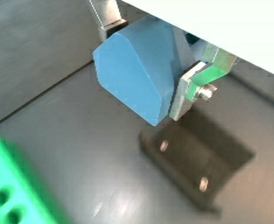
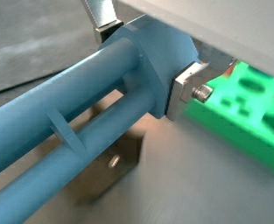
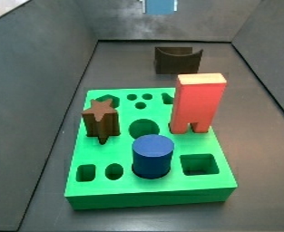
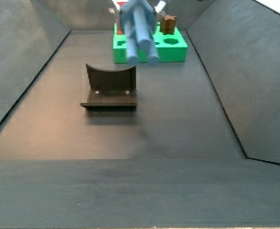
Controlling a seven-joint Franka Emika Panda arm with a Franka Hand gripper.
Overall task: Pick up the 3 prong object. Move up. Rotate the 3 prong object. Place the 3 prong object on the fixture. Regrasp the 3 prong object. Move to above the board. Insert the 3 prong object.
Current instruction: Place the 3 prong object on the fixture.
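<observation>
Grey-blue 3 prong object (image 2: pixel 80 131), just one, sat clamped in the gripper (image 1: pixel 145 61) jaws up high. One fixture (image 4: pixel 108 88) sat below at about 7 o'clock, one board (image 3: pixel 151 149) beyond.

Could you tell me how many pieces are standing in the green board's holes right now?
3: the brown star peg at one edge, the dark blue cylinder near the front, the red block opposite the star. The gripper holds the 3 prong object elsewhere.

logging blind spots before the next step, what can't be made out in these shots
- Gripper: in a side view it is cut off by the upper frame edge; only the tip of the 3 prong object shows.
- Fixture: in a wrist view the 3 prong object hides most of it.
- Board: in a side view, far, small, partly behind the piece; holes unreadable.
</observation>
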